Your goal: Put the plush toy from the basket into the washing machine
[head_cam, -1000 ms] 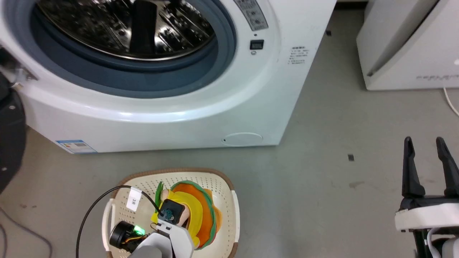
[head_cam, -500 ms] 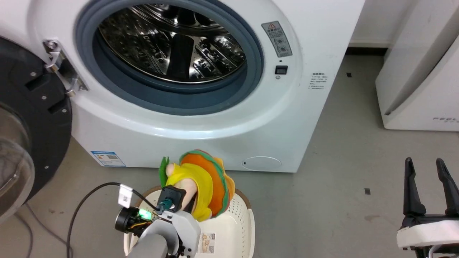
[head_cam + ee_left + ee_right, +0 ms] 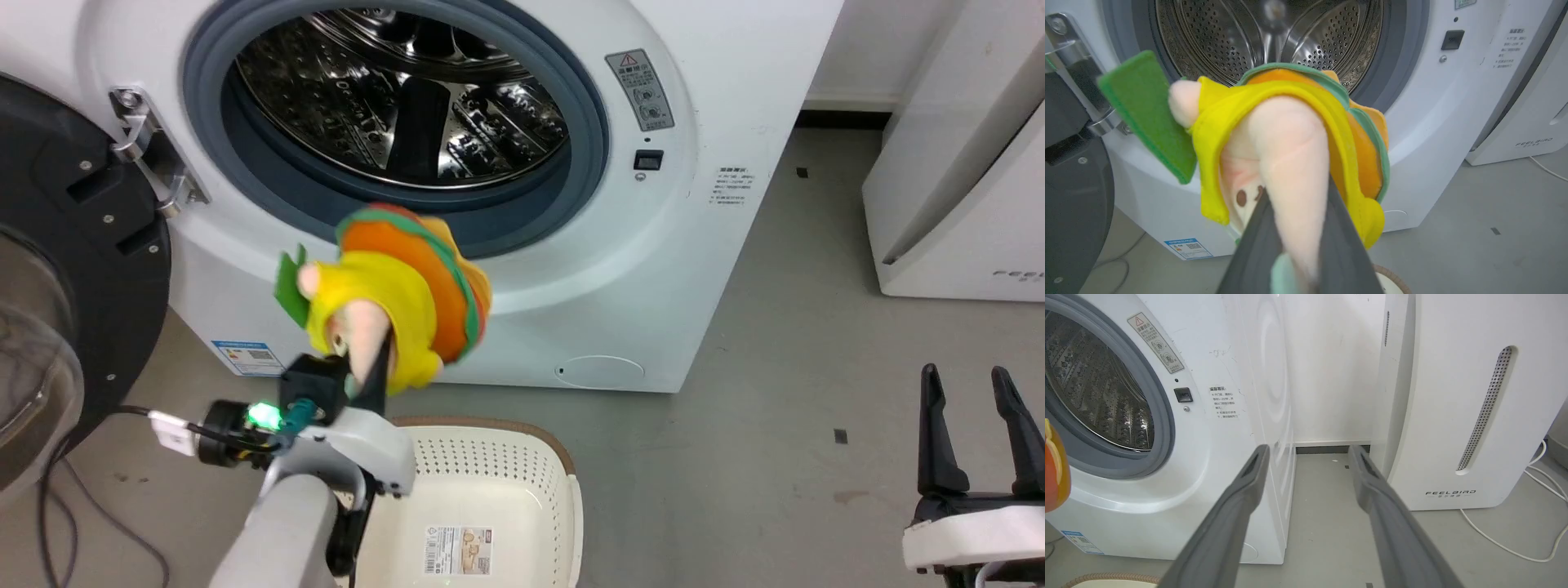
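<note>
Here we find the plush toy [image 3: 392,286] up in the air, out of the basket [image 3: 563,498] and in front of the washing machine [image 3: 718,106], level with the lower edge of its open mouth. The left gripper [image 3: 367,349] has it: in the left wrist view we see the two dark fingers [image 3: 1257,245] pinching a pale pink, cone-shaped part of the toy between them, with the yellow body and the orange and green layers bunched above the grip. A flat green leaf piece [image 3: 1147,118] sticks out to one side of the toy. Behind it we see the shiny perforated drum [image 3: 392,106] framed by the grey rubber ring [image 3: 592,155], and the black-framed glass door [image 3: 73,269] swung wide open on the left of the head view. The basket stands on the grey floor [image 3: 775,367] just before the machine, below the left arm, and a paper label [image 3: 457,549] shows on its inner bottom. The right gripper [image 3: 965,377] hangs well apart from all this at the lower right of the head view, fingers pointing up and spread, with nothing between them; in its own wrist view we look through that gap at the floor between the washing machine and the white FEELBIRD appliance [image 3: 1457,416]. A white cable [image 3: 1506,547] lies on the floor beside that appliance.
</note>
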Available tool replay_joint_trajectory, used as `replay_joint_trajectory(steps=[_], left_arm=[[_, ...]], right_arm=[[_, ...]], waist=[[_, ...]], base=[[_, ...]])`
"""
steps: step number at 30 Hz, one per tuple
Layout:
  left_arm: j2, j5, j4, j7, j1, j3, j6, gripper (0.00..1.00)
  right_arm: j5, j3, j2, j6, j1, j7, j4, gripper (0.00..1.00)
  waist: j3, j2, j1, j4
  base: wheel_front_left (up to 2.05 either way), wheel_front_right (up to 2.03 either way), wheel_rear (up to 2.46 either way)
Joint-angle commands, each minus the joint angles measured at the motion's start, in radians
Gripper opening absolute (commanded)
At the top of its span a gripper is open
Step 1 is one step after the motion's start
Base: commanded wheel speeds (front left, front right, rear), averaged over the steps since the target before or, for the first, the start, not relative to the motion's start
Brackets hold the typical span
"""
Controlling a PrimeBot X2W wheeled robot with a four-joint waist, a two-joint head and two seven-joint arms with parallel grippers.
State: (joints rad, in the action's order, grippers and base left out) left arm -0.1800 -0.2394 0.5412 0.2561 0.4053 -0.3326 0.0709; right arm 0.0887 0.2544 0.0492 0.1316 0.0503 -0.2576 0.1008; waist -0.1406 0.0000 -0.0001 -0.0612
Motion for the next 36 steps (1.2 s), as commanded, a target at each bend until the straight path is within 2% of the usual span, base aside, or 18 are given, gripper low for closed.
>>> replay_joint_trajectory(steps=[1, 8, 16, 27, 36], left_arm=[[-0.003, 0.001, -0.024, 0.006, -0.01, 0.019, 0.009, 0.0], [0.008, 0.031, -0.101, 0.006, 0.022, 0.115, 0.022, 0.0], [0.012, 0.073, -0.086, 0.006, 0.136, 0.189, 0.003, 0.0], [-0.046, 0.122, 0.001, 0.006, 0.344, 0.277, -0.024, 0.0], [-0.082, 0.157, 0.046, 0.006, 0.489, 0.306, -0.018, 0.0]], right_arm=[[0.004, 0.0, 0.001, -0.001, 0.011, -0.004, 0.001, 1.0], [0.009, -0.009, 0.001, -0.001, 0.046, -0.004, -0.006, 1.0], [0.009, -0.009, 0.001, -0.001, 0.107, -0.004, -0.019, 1.0], [0.037, -0.035, 0.001, -0.001, 0.197, -0.004, -0.031, 1.0], [0.06, -0.057, 0.001, -0.001, 0.258, -0.004, -0.043, 1.0]], waist=[[-0.01, 0.0, 0.0001, 0.008], [-0.069, 0.0, 0.0001, 0.045], [-0.173, 0.0, 0.0001, 0.098], [-0.324, 0.0, 0.0001, 0.191], [-0.443, 0.0, 0.0001, 0.26]], base=[[0.0, 0.0, 0.0], [0.0, 0.0, 0.0], [0.0, 0.0, 0.0], [0.0, 0.0, 0.0], [0.0, 0.0, 0.0]])
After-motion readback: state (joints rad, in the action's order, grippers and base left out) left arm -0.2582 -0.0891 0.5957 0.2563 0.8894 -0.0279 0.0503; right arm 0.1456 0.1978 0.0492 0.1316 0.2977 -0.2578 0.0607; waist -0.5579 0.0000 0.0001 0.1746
